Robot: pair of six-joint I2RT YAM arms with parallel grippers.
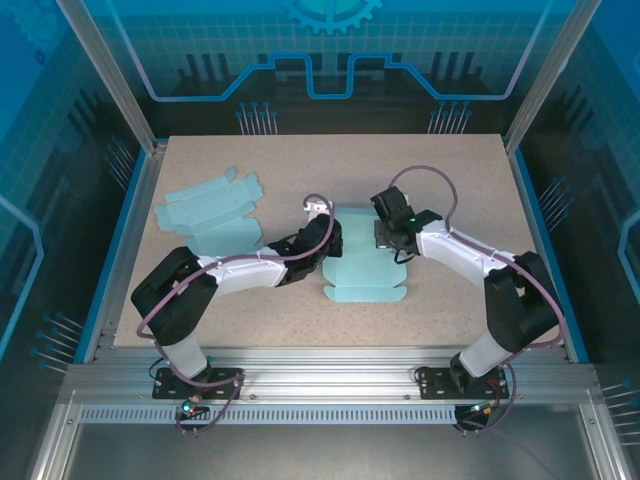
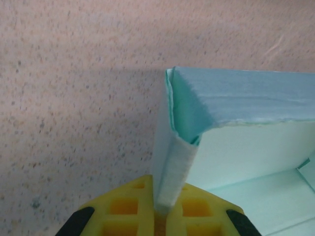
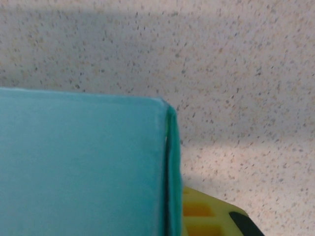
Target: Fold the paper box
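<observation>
Paper box (image 1: 365, 277): it is laid about mid-desk (image 1: 460, 170), partly raised, between the two wrists; its flat near flap is turned toward the arm bases.
Long axis of box: from the top view it is judged to run from left to right, with the side walls across its ends.
Left jaws: they are set at the box's left wall, toward its far corner. In the left wrist view the upright wall (image 2: 173, 162) is seen edge-on between the two yellow pads (image 2: 125, 211), so these jaws are judged closed upon it.
Right jaws: they are set at the box's right wall, directly opposite. One yellow pad (image 3: 204, 214) is seen just outside the wall (image 3: 78, 162); the other side is hidden by the panel, so how far they are open cannot be told.
Nearer arm: neither; both are at the box, one on each short end.
Relation for the coming move: the walls lie straight ahead of each pair of jaws, so an inward fold along the long axis is judged to be called for.
Spare blanks (image 1: 210, 212): they are laid flat, well to the left of the box, toward the far side.
</observation>
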